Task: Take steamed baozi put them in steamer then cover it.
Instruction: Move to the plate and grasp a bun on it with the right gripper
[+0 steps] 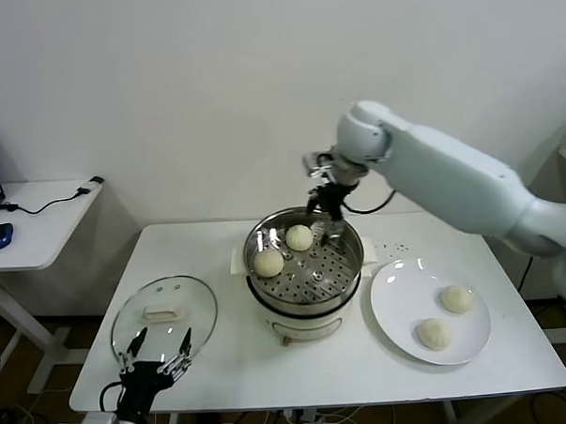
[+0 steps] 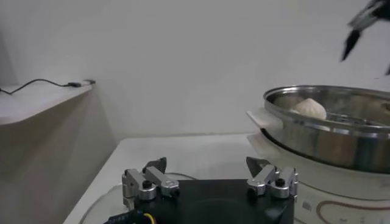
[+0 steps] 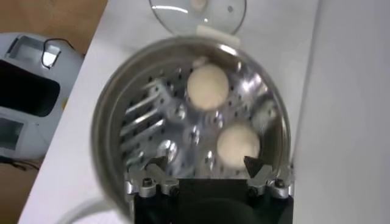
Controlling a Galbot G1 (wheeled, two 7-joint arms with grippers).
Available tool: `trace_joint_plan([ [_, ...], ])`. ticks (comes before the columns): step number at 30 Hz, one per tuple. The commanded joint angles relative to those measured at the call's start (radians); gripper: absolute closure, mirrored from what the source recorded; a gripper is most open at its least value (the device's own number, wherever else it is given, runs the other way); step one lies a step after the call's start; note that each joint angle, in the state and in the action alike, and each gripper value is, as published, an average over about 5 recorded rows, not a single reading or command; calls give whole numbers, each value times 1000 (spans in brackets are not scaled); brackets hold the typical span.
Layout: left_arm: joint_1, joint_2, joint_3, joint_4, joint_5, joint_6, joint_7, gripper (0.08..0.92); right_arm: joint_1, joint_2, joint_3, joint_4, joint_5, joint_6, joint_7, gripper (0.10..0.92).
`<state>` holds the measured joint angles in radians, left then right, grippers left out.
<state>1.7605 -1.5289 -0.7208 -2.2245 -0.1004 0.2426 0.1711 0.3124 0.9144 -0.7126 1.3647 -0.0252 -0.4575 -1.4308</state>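
Right gripper (image 1: 322,210): jaws wide, empty, over the steamer's (image 1: 304,267) far rim.
Buns: two in the steamer (image 1: 299,237), two on the plate (image 1: 400,310).
Left gripper (image 1: 158,354): wide, empty, by the lid (image 1: 165,314).

The right gripper (image 1: 326,207) hangs open over the back rim of the steamer (image 1: 305,295), so that side is blocked. Two baozi (image 1: 299,238) fill the steamer's back and left; its front right floor is free. The plate (image 1: 400,305) has bare room at its far-left. The cover (image 1: 165,316) lies flat at the left, with the left gripper (image 1: 160,353) open at its front edge.
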Motion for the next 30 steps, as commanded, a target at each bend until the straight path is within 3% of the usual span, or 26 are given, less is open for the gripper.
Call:
trace_joint_plan([
  [1, 8, -1, -2, -2, -15, 12, 6, 177, -280, -437, 252, 242, -54, 65, -37, 203],
  [6, 9, 0, -1, 2, -38, 9, 12, 177, -505, -512, 365, 252, -135, 125, -30, 203],
  [12, 15, 0, 5, 3, -30, 4, 13, 177, -735, -435, 545, 196, -234, 167, -22, 203],
  [30, 42, -6, -5, 1, 3, -2, 9, 177, -863, -234, 594, 26, -363, 229, 43, 203],
])
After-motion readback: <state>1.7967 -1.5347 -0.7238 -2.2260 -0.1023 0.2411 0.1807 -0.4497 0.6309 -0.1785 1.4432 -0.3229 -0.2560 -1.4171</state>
